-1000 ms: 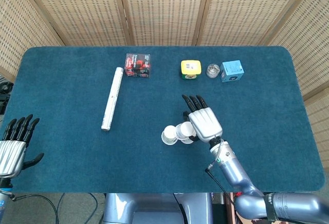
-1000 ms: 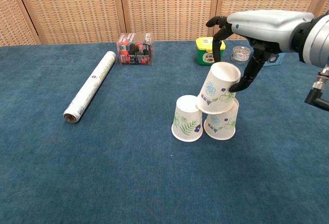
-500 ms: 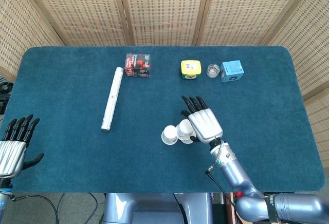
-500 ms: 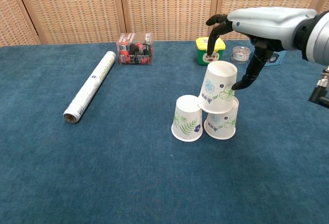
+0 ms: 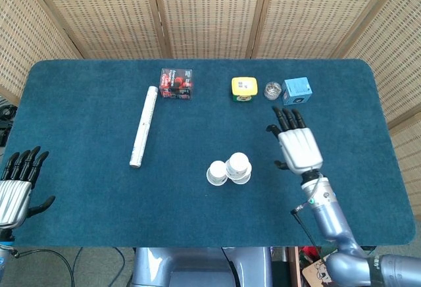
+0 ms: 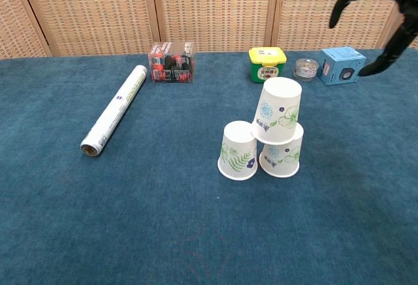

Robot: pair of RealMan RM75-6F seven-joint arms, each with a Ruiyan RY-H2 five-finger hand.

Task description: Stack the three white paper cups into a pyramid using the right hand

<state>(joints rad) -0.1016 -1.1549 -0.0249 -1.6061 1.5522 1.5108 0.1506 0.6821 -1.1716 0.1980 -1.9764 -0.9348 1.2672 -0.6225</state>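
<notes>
We see cups stacked mid-tabletop: two inverted side by side, third inverted on top, resting on both. Right hand clear of stack, to its right, fingers spread, holding nothing. Left hand at tabletop's left edge, fingers apart, empty

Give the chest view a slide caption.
Three white paper cups stand stacked as a pyramid; right hand raised clear.

Two paper cups side by side mid-desk, third cup atop; paper roll left; right hand right, apart.
</notes>
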